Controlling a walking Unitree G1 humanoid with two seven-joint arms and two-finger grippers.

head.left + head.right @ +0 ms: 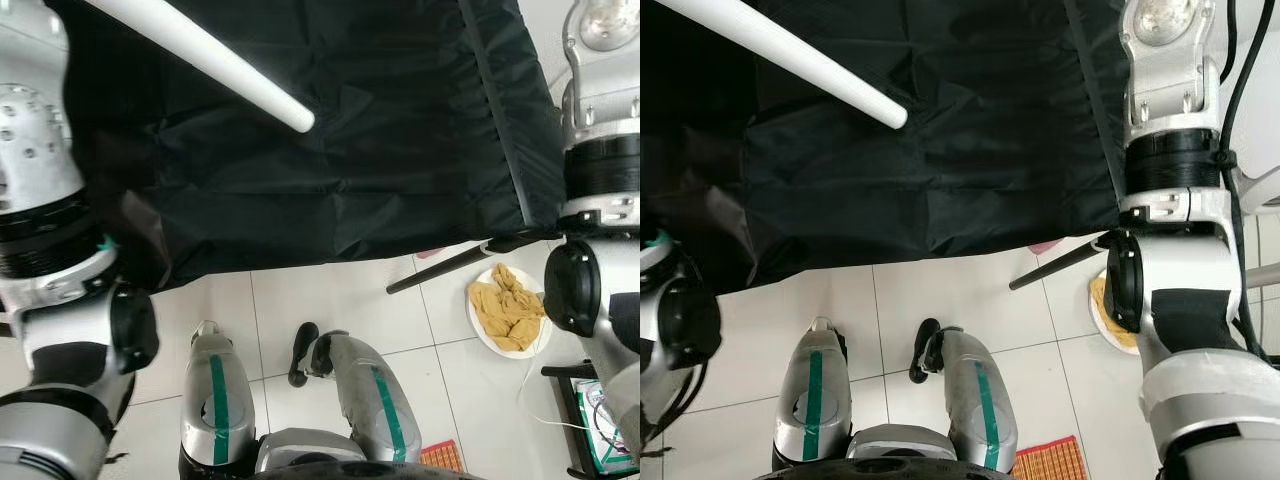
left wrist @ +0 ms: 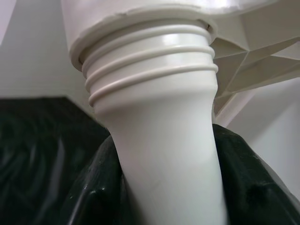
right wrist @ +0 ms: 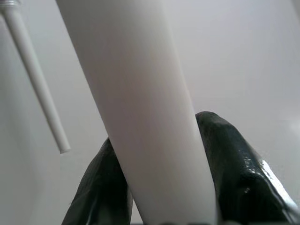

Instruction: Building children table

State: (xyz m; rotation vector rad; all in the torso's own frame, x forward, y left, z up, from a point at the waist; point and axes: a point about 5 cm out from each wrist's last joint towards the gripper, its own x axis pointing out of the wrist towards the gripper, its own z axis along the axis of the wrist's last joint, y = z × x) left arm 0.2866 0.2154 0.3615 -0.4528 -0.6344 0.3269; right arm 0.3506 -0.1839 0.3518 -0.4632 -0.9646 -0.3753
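Note:
In the left wrist view a white table leg stands with its threaded end partly screwed into a white socket under the white tabletop. My left gripper is shut on this leg, a black finger on either side. In the right wrist view my right gripper is shut on a second smooth white leg; a third thin leg stands farther off. From the head, one white leg slants over a black cloth.
Both silver arms reach up past the top of the head views. On the white tile floor lie a white plate with a yellow rag, a black rod, an orange mat and a black rack.

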